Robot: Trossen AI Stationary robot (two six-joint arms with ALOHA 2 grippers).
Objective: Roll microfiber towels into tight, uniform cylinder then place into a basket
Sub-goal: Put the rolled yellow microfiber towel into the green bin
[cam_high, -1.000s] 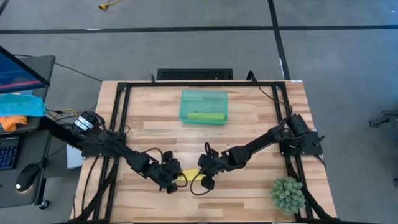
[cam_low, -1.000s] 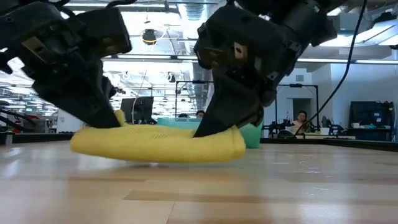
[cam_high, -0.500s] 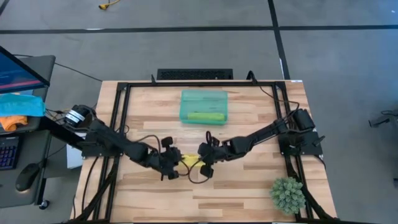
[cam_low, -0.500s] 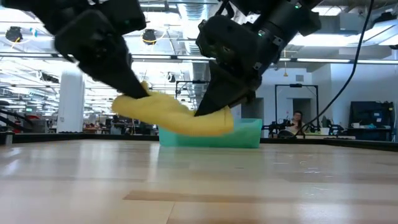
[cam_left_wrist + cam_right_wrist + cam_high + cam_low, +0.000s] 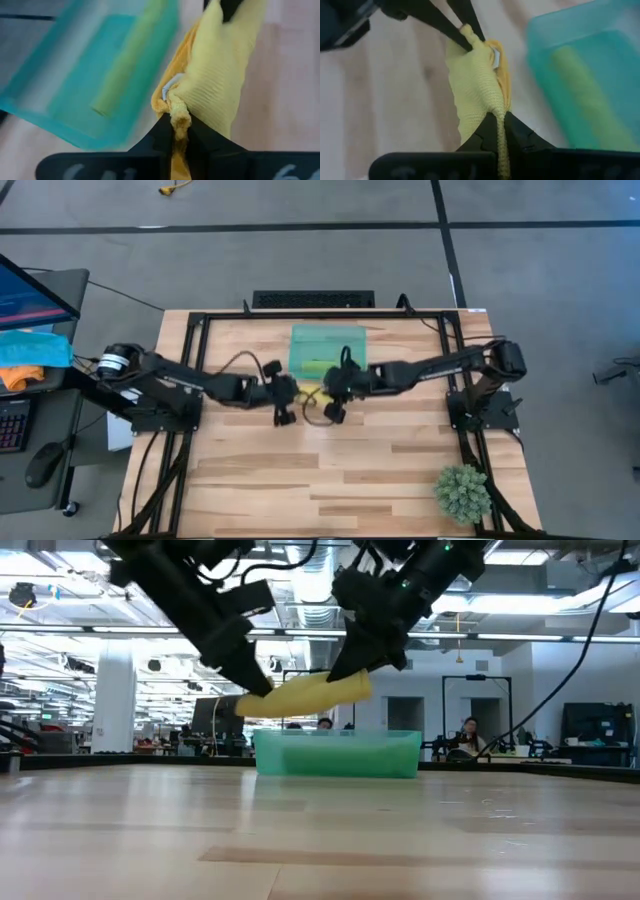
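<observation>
Now yellow towel (image 5: 305, 695) pinched btwn both arms' fingers, in air just short of basket (image 5: 337, 753).

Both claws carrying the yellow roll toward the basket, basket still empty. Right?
Not quite. The basket is not empty: a rolled lime green towel already lies in it, as the high view shows. The rest holds: the left claw and the right claw each pinch an end of the rolled yellow towel, held in the air just short of the basket.
</observation>
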